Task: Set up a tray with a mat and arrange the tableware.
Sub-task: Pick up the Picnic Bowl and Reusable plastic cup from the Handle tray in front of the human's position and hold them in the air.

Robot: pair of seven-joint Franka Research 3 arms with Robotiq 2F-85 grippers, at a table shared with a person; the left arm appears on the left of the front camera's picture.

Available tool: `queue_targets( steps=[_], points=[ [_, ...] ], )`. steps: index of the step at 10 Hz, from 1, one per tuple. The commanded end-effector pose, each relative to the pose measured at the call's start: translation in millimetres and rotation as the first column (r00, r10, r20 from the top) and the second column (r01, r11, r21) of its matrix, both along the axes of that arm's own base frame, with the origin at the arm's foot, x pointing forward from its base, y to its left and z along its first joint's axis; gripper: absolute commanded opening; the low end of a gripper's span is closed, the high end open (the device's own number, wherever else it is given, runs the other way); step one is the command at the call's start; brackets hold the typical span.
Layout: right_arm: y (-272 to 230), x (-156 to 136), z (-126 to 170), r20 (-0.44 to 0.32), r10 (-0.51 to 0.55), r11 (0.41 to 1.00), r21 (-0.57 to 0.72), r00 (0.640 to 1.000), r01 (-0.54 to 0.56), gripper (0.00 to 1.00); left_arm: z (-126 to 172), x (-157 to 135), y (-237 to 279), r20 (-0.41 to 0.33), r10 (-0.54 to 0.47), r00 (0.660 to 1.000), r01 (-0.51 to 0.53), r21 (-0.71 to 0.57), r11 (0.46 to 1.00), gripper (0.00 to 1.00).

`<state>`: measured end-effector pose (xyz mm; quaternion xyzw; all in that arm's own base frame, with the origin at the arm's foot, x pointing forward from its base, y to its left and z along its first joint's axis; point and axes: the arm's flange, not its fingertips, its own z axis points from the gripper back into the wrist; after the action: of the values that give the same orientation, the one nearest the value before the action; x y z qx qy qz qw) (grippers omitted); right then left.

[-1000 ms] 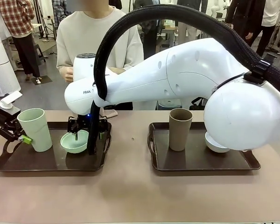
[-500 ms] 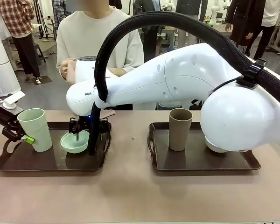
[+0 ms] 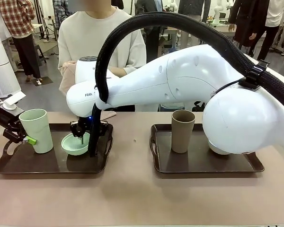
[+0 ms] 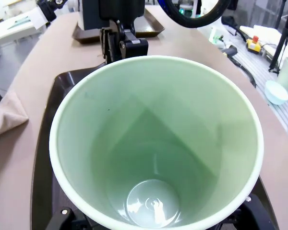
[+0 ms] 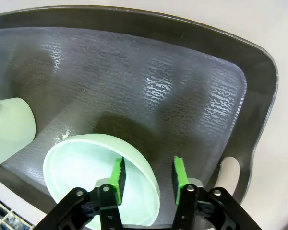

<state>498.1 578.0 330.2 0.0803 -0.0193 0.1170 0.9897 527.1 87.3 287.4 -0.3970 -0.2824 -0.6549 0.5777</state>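
Observation:
On the left tray (image 3: 19,169) stands a pale green cup (image 3: 36,131), leaning slightly, with my left gripper (image 3: 28,140) shut on its lower side. That cup (image 4: 153,143) gapes wide between the fingers in the left wrist view. Beside it lies a pale green bowl (image 3: 75,144). My right gripper (image 3: 83,138) reaches across to it. Its jaws (image 5: 148,171) are open astride the bowl's rim (image 5: 149,177), one pad inside and one outside. A brown cup (image 3: 182,131) and a partly hidden white bowl (image 3: 217,150) sit on the right tray (image 3: 203,169). The person holds a beige cloth (image 3: 66,80), seemingly the mat.
My bulky right arm (image 3: 189,80) and its black cable (image 3: 102,71) cross the table's middle and hide part of the right tray. The person stands at the far side behind the left tray. The textured tray floor (image 5: 182,72) is bare beyond the bowl.
My right gripper's fingers have narrowed around the bowl's rim. My left gripper has closed on the pale green cup, which shifted a little. The person has lifted the beige cloth.

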Motion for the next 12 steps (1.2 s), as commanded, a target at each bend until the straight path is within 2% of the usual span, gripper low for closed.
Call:
queue_targets(
  steps=[1,2,3,4,5,6,7,8,10,12],
  points=[
    [2.0,3.4,5.1,0.005,0.004,1.000,-0.007,1.000,-0.004,0.00,0.1,2.0,1.1,0.025,-0.001,1.000,0.001,-0.012,1.000,0.00],
    [1.0,1.9,5.7,0.008,0.002,1.000,-0.012,1.000,-0.002,0.05,-0.1,1.2,1.2,0.026,0.006,1.000,-0.006,-0.011,1.000,0.27],
    [0.5,0.8,6.5,0.010,0.001,1.000,-0.020,1.000,-0.001,0.00,0.6,1.2,1.7,0.029,0.010,1.000,-0.010,-0.011,1.000,0.27],
    [-0.5,-1.0,8.5,0.016,-0.001,1.000,-0.029,1.000,0.001,0.00,1.9,0.4,1.8,0.032,0.014,0.999,-0.014,-0.011,1.000,0.00],
    [-1.7,-3.6,12.0,0.025,-0.006,0.999,-0.043,1.000,0.007,0.00,3.6,0.1,2.3,0.027,0.031,0.999,-0.031,-0.008,0.999,0.27],
    [-4.9,-9.5,21.5,0.026,-0.016,0.999,-0.045,1.000,0.017,0.00,5.6,-1.5,3.2,0.011,0.055,0.998,-0.055,-0.009,0.998,0.00],
    [-11.8,-21.7,44.4,-0.015,-0.038,0.999,-0.037,0.999,0.037,0.00,14.4,-7.4,6.2,0.011,0.053,0.999,-0.052,-0.007,0.999,0.00],
    [-23.8,-43.1,76.6,-0.032,-0.026,1.000,-0.019,0.999,0.025,0.00,33.1,-18.8,7.9,-0.020,0.042,0.999,-0.042,0.001,0.999,0.00],
    [-53.8,-81.2,143.8,0.010,-0.022,0.999,0.031,1.000,0.021,0.00,88.9,-53.2,8.0,0.042,0.048,0.998,-0.048,0.002,0.999,0.00],
    [-65.2,-105.1,189.7,0.039,-0.029,0.999,0.047,0.999,0.028,0.00,142.0,-82.7,3.9,0.080,0.067,0.995,-0.068,0.010,0.998,0.00]
  ],
)
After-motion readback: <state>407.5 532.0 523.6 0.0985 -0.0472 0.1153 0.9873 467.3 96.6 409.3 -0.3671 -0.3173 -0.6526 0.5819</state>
